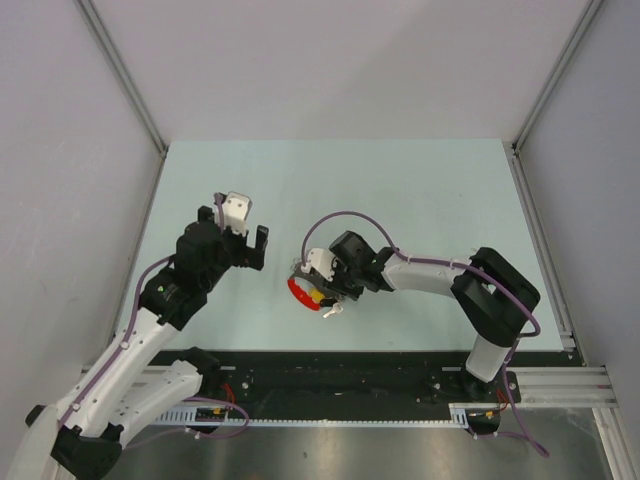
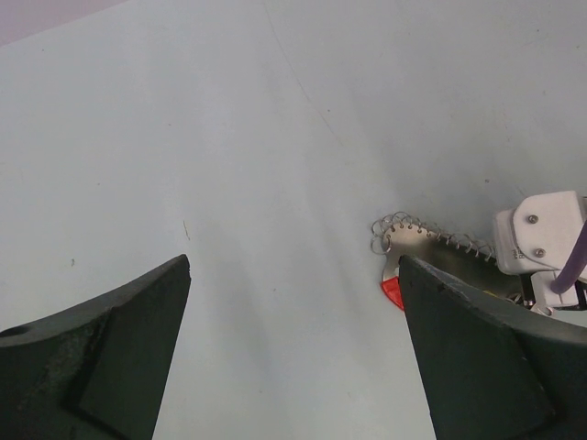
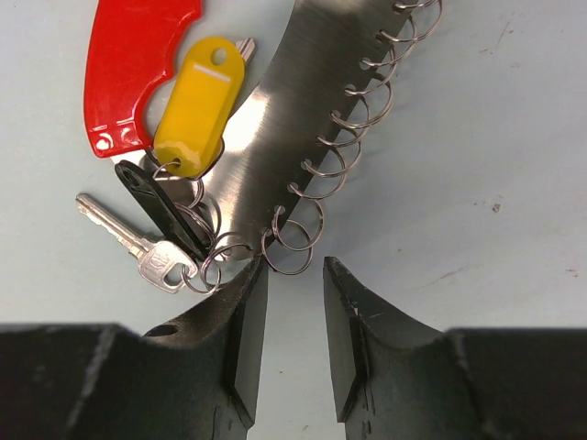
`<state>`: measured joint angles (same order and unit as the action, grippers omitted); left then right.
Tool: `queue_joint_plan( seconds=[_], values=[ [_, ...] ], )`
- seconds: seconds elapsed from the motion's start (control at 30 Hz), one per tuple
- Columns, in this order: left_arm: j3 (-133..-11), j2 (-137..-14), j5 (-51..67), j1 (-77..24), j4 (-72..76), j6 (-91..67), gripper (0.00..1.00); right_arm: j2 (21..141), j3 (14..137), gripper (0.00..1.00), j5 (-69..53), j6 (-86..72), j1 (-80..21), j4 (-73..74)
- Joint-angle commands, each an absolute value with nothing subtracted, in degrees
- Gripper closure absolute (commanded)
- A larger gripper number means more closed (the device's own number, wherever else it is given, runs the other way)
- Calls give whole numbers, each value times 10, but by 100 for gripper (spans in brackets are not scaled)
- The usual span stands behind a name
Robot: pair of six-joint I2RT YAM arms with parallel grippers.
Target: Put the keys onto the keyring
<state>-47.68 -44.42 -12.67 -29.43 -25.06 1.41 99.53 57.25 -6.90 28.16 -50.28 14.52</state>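
1. you see a silver key (image 3: 138,246) with a yellow tag (image 3: 197,101) and a black tag (image 3: 160,209).
2. your keyring (image 3: 275,137) is brushed silver, red-handled, edged with wire loops.
3. the table (image 1: 420,190) is pale mint.

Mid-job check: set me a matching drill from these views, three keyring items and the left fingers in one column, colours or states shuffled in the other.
Column one:
1. plastic tag
2. key
3. curved band
4. left fingers

Column two:
A. silver
B. spread apart
C. red
D. yellow

Pairs: 1-D, 2-A, 3-C, 4-B
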Motion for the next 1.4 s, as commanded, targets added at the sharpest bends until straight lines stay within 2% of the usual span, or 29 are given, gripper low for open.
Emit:
queue_joint_plan(
  seconds=[0.0,0.27,0.4,0.57,0.93,1.03,1.1,1.17,1.27,1.37],
  values=[
    [-477,-446,-110,-287,-233,4,0,1003,593,64,-66,294,-506,129],
    [-477,-453,-103,-286,-232,4,0,998,594,64,-69,298,-508,129],
    [-475,-453,-100,-285,-230,4,0,986,593,87,-68,296,-511,135],
    [-474,-451,-95,-284,-227,4,0,955,593,99,-65,294,-514,148],
    [-468,-450,-83,-283,-219,8,0,924,593,100,-65,283,-514,160],
    [-467,-450,-83,-283,-218,8,0,932,592,77,-47,276,-515,156],
    [-467,-452,-83,-283,-219,9,0,938,593,67,-36,255,-510,146],
    [-467,-451,-82,-283,-218,9,0,936,594,65,-40,210,-502,132],
    [-466,-452,-80,-283,-217,10,0,925,593,56,-50,146,-485,113],
    [-466,-454,-82,-283,-217,11,0,919,593,57,-40,26,-468,99]
  ],
)
